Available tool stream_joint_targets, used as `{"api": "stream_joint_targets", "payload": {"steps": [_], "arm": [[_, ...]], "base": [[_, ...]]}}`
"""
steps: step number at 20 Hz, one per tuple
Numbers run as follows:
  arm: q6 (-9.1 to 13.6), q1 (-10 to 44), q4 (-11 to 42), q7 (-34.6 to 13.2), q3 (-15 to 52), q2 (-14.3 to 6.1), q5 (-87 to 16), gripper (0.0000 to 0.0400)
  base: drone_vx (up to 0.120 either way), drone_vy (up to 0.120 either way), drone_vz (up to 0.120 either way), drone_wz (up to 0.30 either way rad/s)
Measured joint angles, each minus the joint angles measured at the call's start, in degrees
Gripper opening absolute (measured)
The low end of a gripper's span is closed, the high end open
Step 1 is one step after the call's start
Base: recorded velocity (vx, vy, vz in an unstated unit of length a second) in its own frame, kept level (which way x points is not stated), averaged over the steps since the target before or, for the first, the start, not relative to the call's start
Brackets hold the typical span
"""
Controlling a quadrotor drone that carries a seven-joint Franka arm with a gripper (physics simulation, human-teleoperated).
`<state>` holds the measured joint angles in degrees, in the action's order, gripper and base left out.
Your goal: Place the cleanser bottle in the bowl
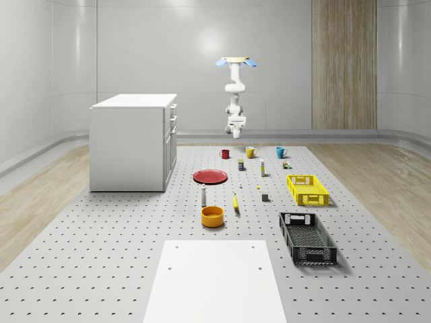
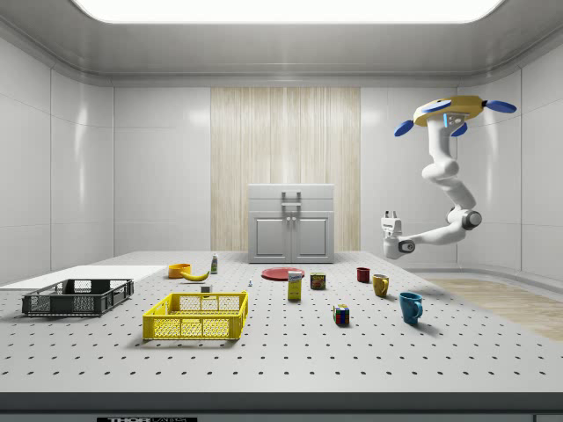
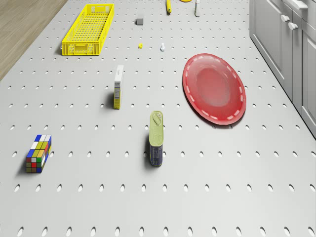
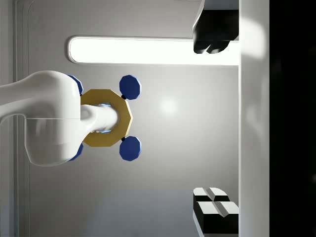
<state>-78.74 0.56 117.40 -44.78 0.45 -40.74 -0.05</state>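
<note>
One cleanser bottle (image 1: 203, 195) and one orange bowl (image 1: 212, 216) stand on the perforated counter (image 1: 101, 256), along with one red plate (image 1: 211, 176), three mugs, two crates and one banana (image 1: 236, 201). The bottle stands upright, its long axis vertical and its narrow cap end pointing up. It is well clear of the plate's rim on the side facing the whole-scene camera. The bowl sits a little further out from the plate on that same side, close to the bottle but not touching it. The banana lies near the bowl, off the plate's corner.

The red mug (image 1: 225, 153), yellow mug (image 1: 250, 152) and blue mug (image 1: 281, 152) line up beyond the plate. The yellow crate (image 1: 307, 189) and black crate (image 1: 307, 237) lie well apart from the plate, to the whole-scene view's right.

The drone (image 1: 236, 62) hovers high beyond the plate, above the mugs' end of the counter. The gripper (image 1: 236, 134) hangs in the air well above the mugs, its fingers (image 4: 211, 34) spread wide with nothing between them
</note>
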Motion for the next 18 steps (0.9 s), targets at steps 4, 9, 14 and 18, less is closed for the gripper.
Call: {"api": "stream_joint_targets", "payload": {"steps": [4,9,14,18], "arm": [[-0.17,0.06,0.12,-0.03,0.18,-0.12,-0.23,0.04],[-0.39,0.21,0.27,-0.1,0.64,-0.27,-0.88,0.04],[-0.62,0.55,0.46,-0.3,1.72,-0.44,-2.38,0.04],[-0.82,1.1,0.71,-0.63,3.53,-0.59,-4.92,0.04]], "base": [[0.12,-0.12,0.0,0.0],[0.12,-0.12,0.0,0.0],[0.12,-0.12,0.0,0.0],[0.12,-0.12,0.0,0.0]]}}
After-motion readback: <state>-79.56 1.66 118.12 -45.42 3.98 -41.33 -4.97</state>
